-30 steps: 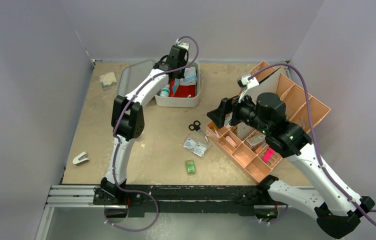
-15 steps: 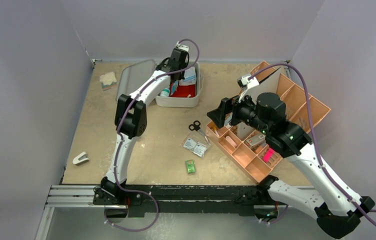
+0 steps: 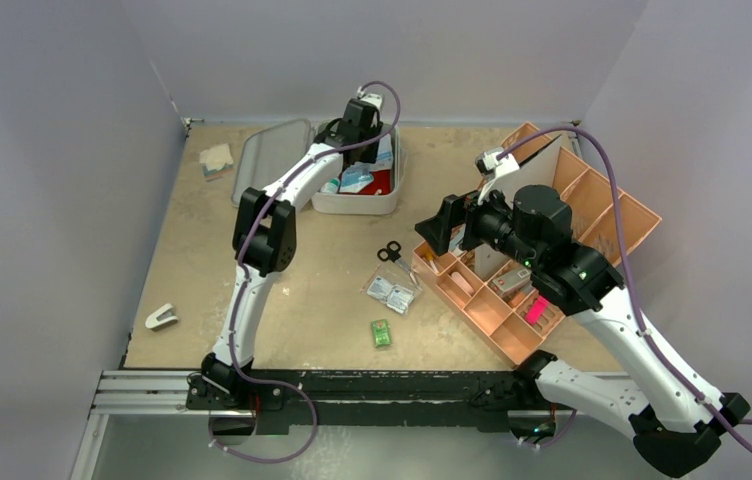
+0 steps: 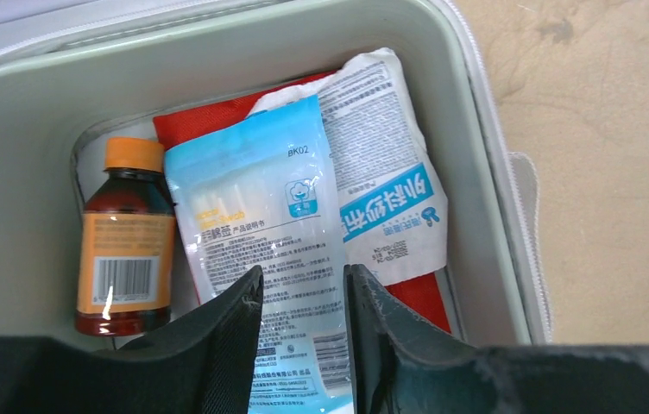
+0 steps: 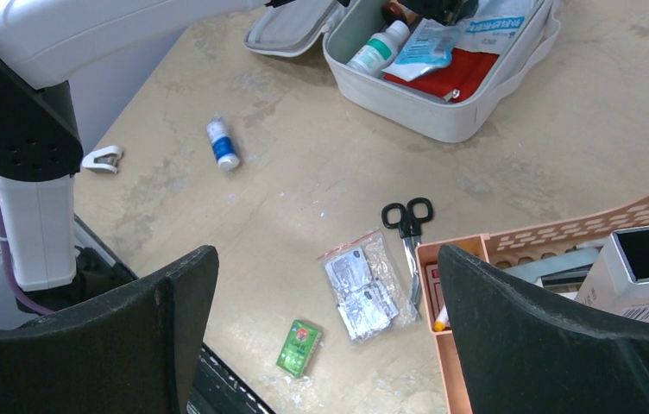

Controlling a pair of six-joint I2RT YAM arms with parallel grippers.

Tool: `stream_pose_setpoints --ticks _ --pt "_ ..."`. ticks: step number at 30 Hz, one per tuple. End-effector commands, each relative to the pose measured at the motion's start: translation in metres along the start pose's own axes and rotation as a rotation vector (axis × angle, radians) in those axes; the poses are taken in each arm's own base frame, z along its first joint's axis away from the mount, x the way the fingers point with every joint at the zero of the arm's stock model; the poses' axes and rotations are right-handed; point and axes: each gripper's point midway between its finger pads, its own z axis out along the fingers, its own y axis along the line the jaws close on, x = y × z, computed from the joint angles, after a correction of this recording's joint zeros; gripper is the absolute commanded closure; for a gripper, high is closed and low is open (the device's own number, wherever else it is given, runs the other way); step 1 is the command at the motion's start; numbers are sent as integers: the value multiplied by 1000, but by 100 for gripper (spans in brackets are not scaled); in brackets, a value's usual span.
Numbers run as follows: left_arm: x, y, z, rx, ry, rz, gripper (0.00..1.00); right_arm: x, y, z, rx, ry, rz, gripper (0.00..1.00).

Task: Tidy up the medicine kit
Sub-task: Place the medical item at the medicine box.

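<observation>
Left jaws: partly parted astride blue packet (image 4: pixel 256 224), laid flat inside medicine kit (image 4: pixel 476 129), apparently for stowing. Right jaws: fully spread, empty, poised above tabletop (image 5: pixel 304 172) near scissors (image 5: pixel 407 226).

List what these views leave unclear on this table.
- Left wrist view: the left gripper covers the blue-white packet's lower end; contact cannot be told.
- Same view: it and a white packet hide most of the red pouch.
- Top view: the left arm covers part of the medicine kit.
- Right wrist view: the orange tray is cut off by the edge.
</observation>
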Motion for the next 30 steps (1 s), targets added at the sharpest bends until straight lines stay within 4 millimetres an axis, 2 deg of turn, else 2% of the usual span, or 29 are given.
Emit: stream_pose_setpoints --ticks 1,6,9,14,18,20,23,27,30 --pt "-35 -15 -16 91 -85 -43 62 -10 2 -4 -2 -37 -14 1" --pt "-43 -22 -20 128 -106 -54 60 -11 2 -8 -4 -47 -11 1" --pt "-40 -24 -22 143 -86 -57 64 -12 2 -11 -2 -55 -13 1" --pt "-14 -22 -31 130 12 -97 68 -13 2 -13 -1 -58 -14 1" --pt "7 -23 -30 149 53 -95 73 -12 3 -13 -7 -61 -11 1" --pt "11 -27 -32 173 68 -95 73 -11 4 -14 -11 -57 -10 1" --pt "-2 -34 -48 219 63 -114 73 -10 4 -15 -10 -50 -10 1" --pt "-38 -39 -89 273 7 -116 69 -12 3 -18 -3 -61 -10 1" --pt "-50 -35 -120 283 -2 -102 66 -17 1 -19 8 -86 -9 1"
